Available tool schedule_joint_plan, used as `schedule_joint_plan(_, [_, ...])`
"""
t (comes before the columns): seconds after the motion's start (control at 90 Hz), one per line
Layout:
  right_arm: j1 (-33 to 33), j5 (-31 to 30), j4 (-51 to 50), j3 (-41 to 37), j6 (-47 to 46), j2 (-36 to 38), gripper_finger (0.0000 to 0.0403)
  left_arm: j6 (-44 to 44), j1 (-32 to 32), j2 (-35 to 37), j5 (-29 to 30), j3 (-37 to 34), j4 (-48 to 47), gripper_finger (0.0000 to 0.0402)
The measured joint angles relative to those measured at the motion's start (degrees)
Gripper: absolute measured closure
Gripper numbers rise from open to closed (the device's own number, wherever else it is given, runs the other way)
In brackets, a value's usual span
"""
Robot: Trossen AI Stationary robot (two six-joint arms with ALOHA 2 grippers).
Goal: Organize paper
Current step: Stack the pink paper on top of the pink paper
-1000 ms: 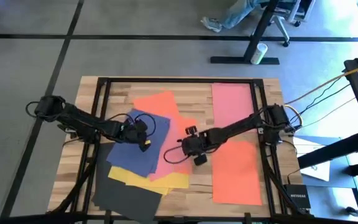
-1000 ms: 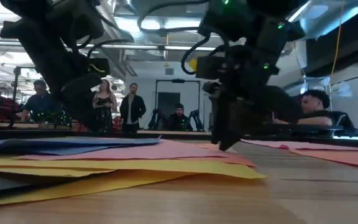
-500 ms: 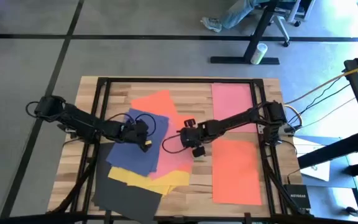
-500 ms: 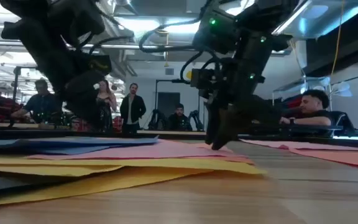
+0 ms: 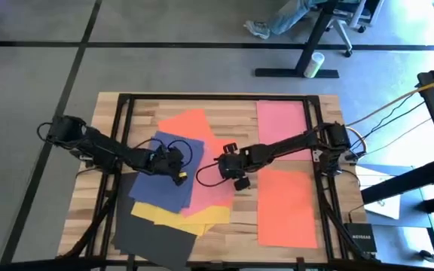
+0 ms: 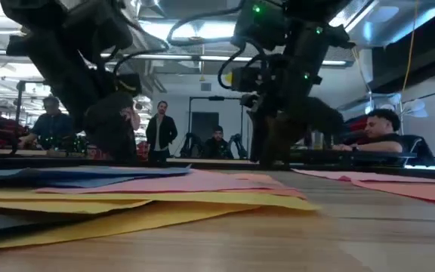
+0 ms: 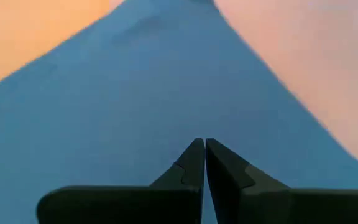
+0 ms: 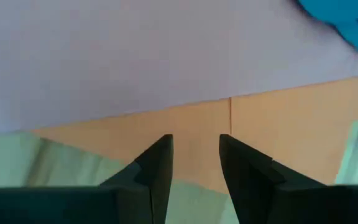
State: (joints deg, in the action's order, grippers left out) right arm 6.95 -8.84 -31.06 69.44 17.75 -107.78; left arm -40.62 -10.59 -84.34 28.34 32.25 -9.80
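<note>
Paper is split: a fanned pile with the navy sheet (image 5: 168, 173) on top, orange sheet (image 5: 191, 124) poking out on the far side of it, a pink sheet (image 5: 213, 192) just beside the navy toward the right arm, yellow sheet (image 5: 194, 218) and dark grey sheet (image 5: 153, 241) sticking out on the near side; well apart from the navy, past the right arm, two loose sheets lie flat on the table (image 5: 108, 105), a pink one (image 5: 281, 124) and an orange-red one (image 5: 285, 207). Left gripper (image 5: 175, 169) sits on the navy sheet with fingers pressed together, nothing between them. Right gripper (image 5: 236, 172) is at the pile edge just beside the navy sheet, fingers a little apart and empty, over the seam where pink meets orange. Risks, my read: the left tip pinning the navy means any right-arm drag on the pink underneath could buckle or tear it rather than slide it; a pinch at that seam could take two layers at once; a thin flat sheet gives the fingers nothing to bite, so a slip or a dragged pile is likely. Grippers are near each other, cables too, so snag risk. Views: the left wrist view shows the closed fingertips (image 7: 201, 155) on navy, and the right wrist view shows the finger gap and seam; the high view shows neither, only the layout. The low view alone shows the layers stacked and people in the room behind.
</note>
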Motion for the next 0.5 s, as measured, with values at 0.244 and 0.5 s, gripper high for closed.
schedule_joint_plan(0.244, [5.02, 2.01, -2.96, 1.25, -1.52, 0.02, 0.0281, -1.55, 2.93, -4.29, 0.93, 0.31, 0.37, 0.0401])
schedule_joint_plan(0.5, [6.21, 1.99, -2.57, 1.23, -4.47, -0.04, 0.0281, -1.26, 6.01, -4.66, 0.59, 0.22, -1.29, 0.0401])
